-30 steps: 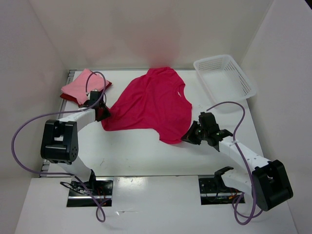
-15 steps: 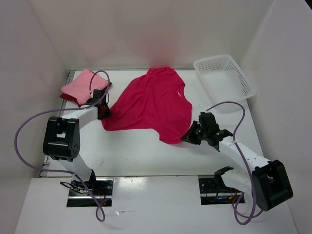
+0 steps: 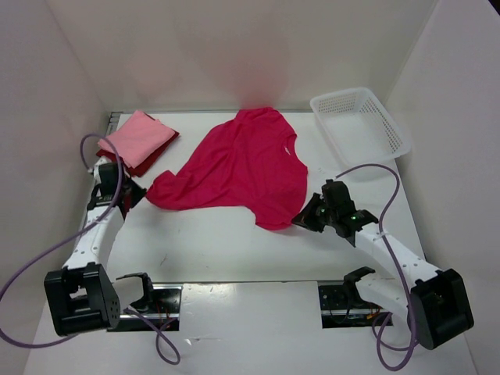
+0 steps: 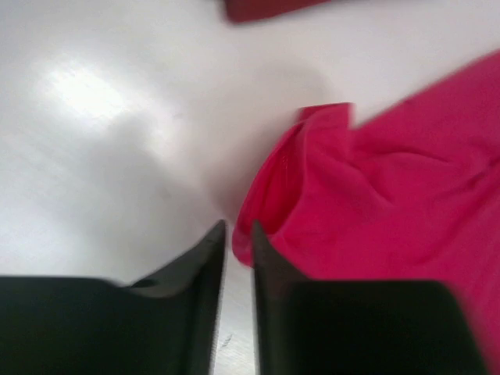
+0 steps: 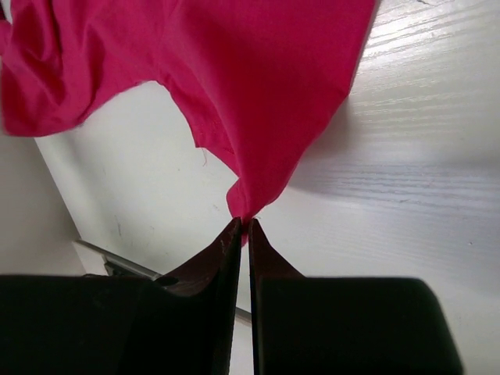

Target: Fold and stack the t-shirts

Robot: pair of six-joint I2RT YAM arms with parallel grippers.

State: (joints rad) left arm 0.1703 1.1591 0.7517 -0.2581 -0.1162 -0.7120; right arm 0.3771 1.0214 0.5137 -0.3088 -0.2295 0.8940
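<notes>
Progress stands at roughly two shirts out of three, by my reading. At the far left corner of the bench (image 3: pixel 234 250) the pink shirt (image 3: pixel 139 134) lies folded on top of the dark red shirt (image 3: pixel 147 162), whose edge shows beneath it on the near side, so the stack is begun.

The magenta shirt (image 3: pixel 246 168) is the one left. It lies opened out across the middle of the bench, with its left end bunched into a rumpled point and no fold in it that I can see.

My right hand (image 5: pixel 244 225) has its fingers pressed together on the near right corner of that shirt, pinching the tip of the cloth. My left hand (image 4: pixel 238 230) is low at the near left, right at the rumpled end. Its fingers stand a sliver apart, and I cannot tell whether cloth is caught between them or only lies beside them.

The white basket (image 3: pixel 361 121) stands at the far right, well apart from the shirts. What remains, I judge, is to flatten the magenta shirt, fold it, and set it on the pink one.
</notes>
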